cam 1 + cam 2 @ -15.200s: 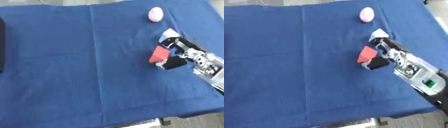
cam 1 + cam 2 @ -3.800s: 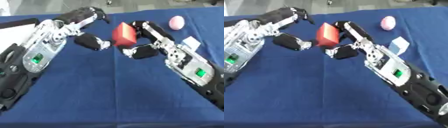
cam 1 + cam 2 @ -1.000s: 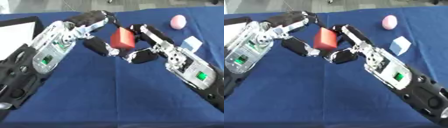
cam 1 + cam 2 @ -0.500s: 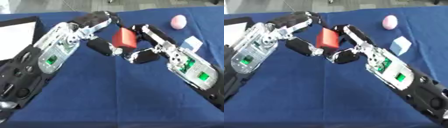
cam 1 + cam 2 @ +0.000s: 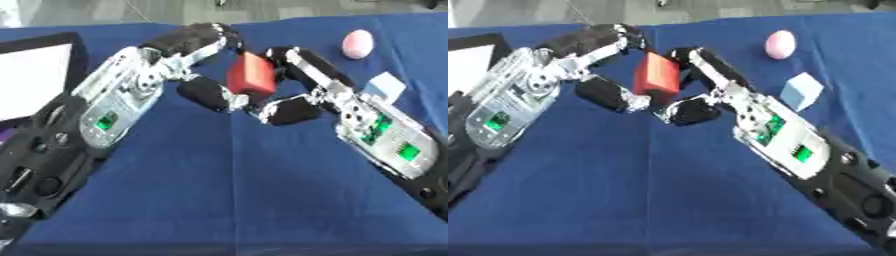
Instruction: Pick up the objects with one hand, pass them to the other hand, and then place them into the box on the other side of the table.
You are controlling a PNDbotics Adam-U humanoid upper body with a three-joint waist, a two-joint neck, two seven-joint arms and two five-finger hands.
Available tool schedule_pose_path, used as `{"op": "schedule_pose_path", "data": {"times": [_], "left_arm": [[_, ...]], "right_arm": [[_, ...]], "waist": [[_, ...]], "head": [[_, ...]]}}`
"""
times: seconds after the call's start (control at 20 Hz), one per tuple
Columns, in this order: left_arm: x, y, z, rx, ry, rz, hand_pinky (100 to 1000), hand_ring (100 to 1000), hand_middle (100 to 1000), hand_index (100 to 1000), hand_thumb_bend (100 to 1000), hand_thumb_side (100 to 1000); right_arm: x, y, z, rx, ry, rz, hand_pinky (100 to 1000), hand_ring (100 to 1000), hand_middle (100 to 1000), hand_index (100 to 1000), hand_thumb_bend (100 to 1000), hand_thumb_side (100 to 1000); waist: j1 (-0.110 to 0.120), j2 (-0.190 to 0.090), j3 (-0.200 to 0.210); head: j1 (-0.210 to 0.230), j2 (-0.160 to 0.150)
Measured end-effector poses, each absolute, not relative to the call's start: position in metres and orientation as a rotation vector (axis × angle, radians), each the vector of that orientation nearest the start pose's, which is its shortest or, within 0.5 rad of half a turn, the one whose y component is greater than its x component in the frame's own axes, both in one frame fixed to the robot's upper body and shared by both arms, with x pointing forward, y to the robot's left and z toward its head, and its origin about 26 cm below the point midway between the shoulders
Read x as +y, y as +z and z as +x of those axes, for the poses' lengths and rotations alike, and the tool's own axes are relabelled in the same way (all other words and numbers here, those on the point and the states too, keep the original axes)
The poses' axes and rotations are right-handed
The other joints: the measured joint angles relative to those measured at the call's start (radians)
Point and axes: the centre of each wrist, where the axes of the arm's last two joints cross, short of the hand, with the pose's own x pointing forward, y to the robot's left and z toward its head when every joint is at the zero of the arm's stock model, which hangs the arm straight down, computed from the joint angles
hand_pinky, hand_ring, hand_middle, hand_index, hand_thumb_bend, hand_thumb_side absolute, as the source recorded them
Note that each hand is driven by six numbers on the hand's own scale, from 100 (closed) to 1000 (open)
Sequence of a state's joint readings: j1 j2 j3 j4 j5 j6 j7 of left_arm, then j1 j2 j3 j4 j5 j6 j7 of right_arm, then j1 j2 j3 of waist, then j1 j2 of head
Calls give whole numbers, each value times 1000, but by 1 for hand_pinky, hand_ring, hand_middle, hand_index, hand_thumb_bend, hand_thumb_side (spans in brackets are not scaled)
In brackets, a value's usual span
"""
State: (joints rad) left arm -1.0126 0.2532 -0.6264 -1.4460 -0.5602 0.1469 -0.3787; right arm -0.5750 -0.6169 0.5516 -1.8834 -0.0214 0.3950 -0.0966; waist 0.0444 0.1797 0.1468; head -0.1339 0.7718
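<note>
1. Handover is the step in hand, by my judgement: the right robot hand [image 5: 293, 85] holds the red block [image 5: 252, 75] in the air above the middle of the bench [image 5: 227, 200], fingers curled over its far side and thumb under its near edge.

2. Closing in from the left, the left robot hand [image 5: 206, 65] has its fingers arched over the block's top and its thumb below and to the left. They look to be touching or just beside the block; I cannot tell whether it has truly pinched it.

3. Dropping is the main risk: if the right robot hand lets go before the left has closed on the block, the block would fall to the blue cloth and could tumble away.

4. Crowding is a second risk: both sets of fingers share one small block, so they could collide or twist it out of the hold.

5. Further out, a pink ball [image 5: 357, 44] lies at the far right and a pale blue cube [image 5: 801, 90] nearer, both well apart from the exchange.

6. At the left edge sits the box [image 5: 77, 52], dark-walled with a white floor, which I take to be the block's destination.
</note>
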Motion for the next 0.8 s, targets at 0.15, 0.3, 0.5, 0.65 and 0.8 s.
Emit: {"op": "schedule_pose_path", "data": {"times": [0.15, 0.3, 0.5, 0.65, 0.8], "left_arm": [[49, 240, 377, -1864, -1715, 434, 763, 802, 676, 672, 136, 326], [49, 240, 377, -1866, -1707, 424, 752, 789, 653, 628, 104, 300], [49, 240, 377, -1872, -1695, 420, 740, 773, 624, 552, 100, 260], [49, 241, 376, -1879, -1689, 414, 731, 763, 606, 511, 100, 244], [49, 241, 376, -1883, -1686, 415, 726, 755, 593, 490, 100, 229]], "right_arm": [[-176, 197, 313, -1814, 950, -247, 635, 750, 615, 561, 225, 100], [-176, 197, 313, -1813, 950, -249, 636, 751, 620, 566, 260, 100], [-177, 197, 313, -1812, 949, -254, 640, 755, 626, 574, 333, 100], [-177, 196, 313, -1811, 950, -262, 642, 764, 645, 592, 408, 100], [-178, 196, 313, -1814, 954, -273, 647, 775, 669, 616, 447, 100]], "waist": [[0, 0, 0], [0, 0, 0], [0, 0, 0], [1, 0, 0], [1, 0, 0]], "head": [[0, 0], [0, 0], [1, 0], [1, 0], [2, 0]]}}
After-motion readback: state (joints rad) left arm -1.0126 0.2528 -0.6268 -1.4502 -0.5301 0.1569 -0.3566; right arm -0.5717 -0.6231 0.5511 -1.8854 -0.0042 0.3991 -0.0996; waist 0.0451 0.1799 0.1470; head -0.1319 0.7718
